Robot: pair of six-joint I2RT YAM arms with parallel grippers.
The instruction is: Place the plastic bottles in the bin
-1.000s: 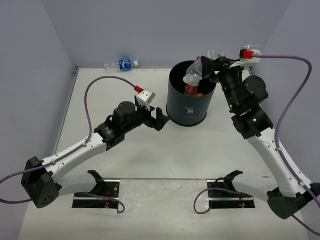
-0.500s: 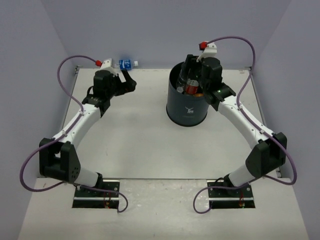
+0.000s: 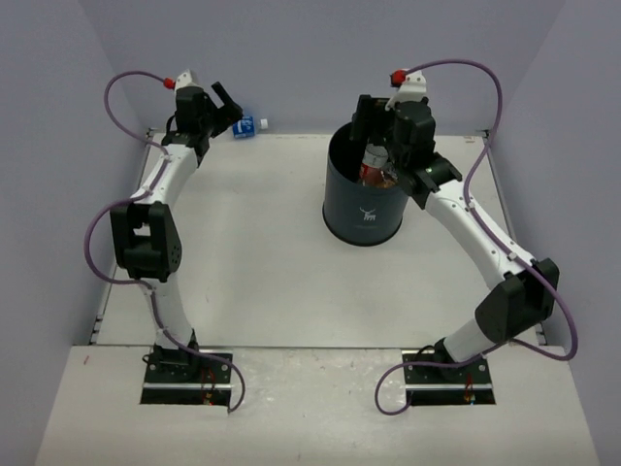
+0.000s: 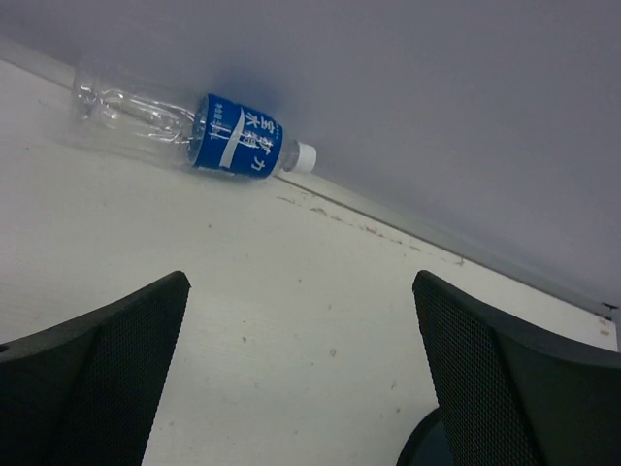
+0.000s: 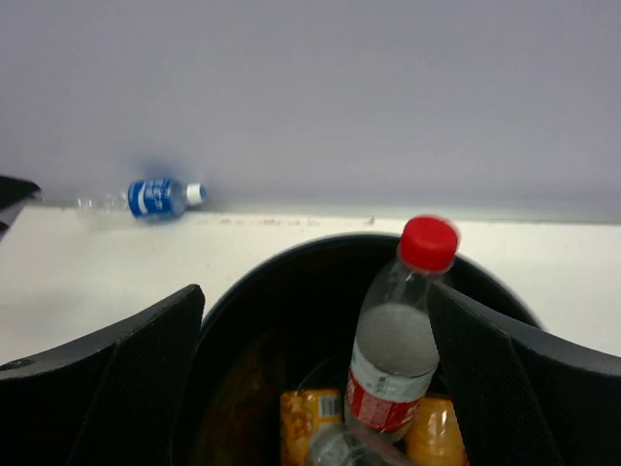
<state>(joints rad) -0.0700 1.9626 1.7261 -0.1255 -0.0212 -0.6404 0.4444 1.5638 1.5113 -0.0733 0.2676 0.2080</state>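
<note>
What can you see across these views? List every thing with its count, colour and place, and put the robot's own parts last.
table: one, white, under everything.
bin: one, black with a white deer logo, standing on the table, far right of centre.
blue-labelled bottle: one, clear with a white cap, lying on its side by the back wall, outside the bin.
red-capped bottle: one, clear with a red label, inside the bin, neck up.
orange bottles: two, low in the bin.
left arm: one, white and black, stretched to the far left corner.
right arm: one, white and black, reaching to the bin.
left claw: open, black, facing the blue-labelled bottle.
right claw: open, black, above the bin.
</note>
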